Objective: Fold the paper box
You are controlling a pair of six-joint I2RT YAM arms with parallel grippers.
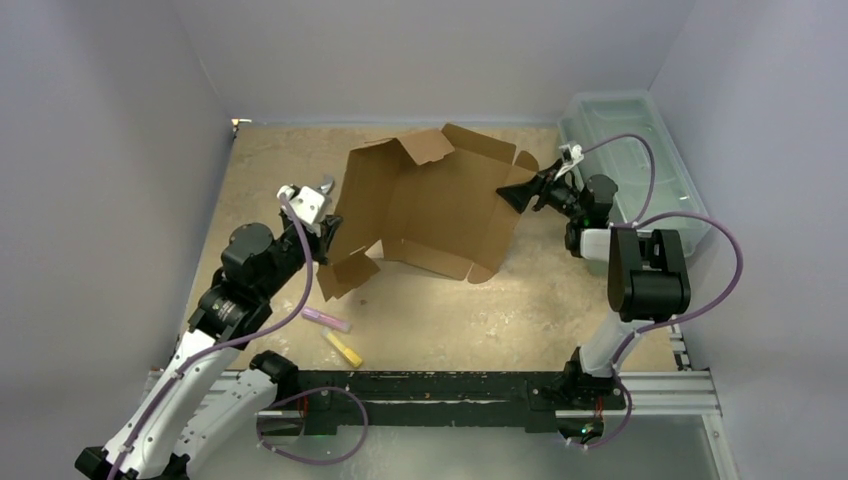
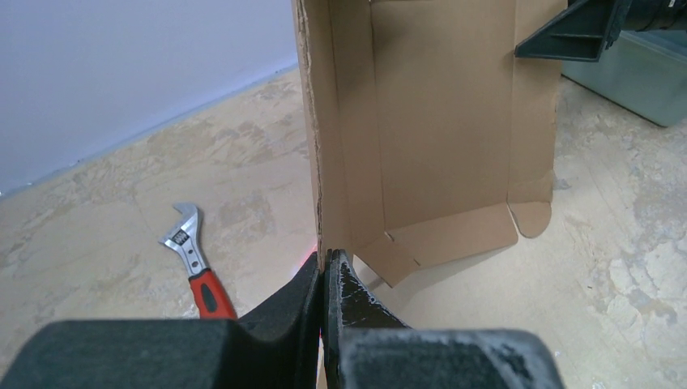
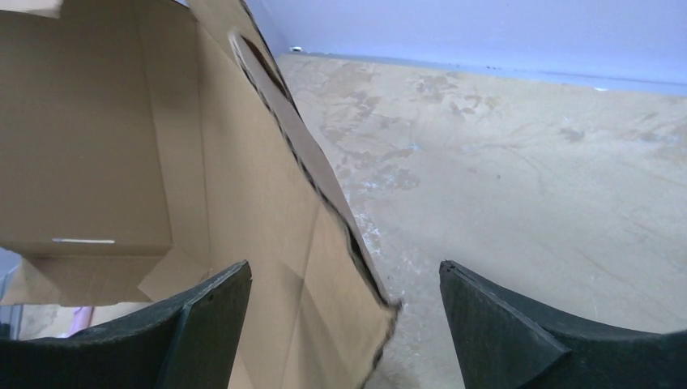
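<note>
The brown paper box [image 1: 430, 205] is held up open over the middle of the table, with its flaps partly raised. My left gripper [image 1: 330, 226] is at the box's left side. In the left wrist view it [image 2: 324, 261] is shut on the edge of an upright side panel of the box [image 2: 437, 121]. My right gripper [image 1: 512, 196] is at the box's right edge. In the right wrist view it [image 3: 344, 279] is open, and a raised wall of the box [image 3: 267, 211] stands between its jaws without being clamped.
A translucent pale-green bin [image 1: 640, 160] stands at the back right behind the right arm. A pink stick [image 1: 325, 318] and a yellow one [image 1: 343, 348] lie near the front left. A red-handled wrench [image 2: 194, 259] lies on the table left of the box.
</note>
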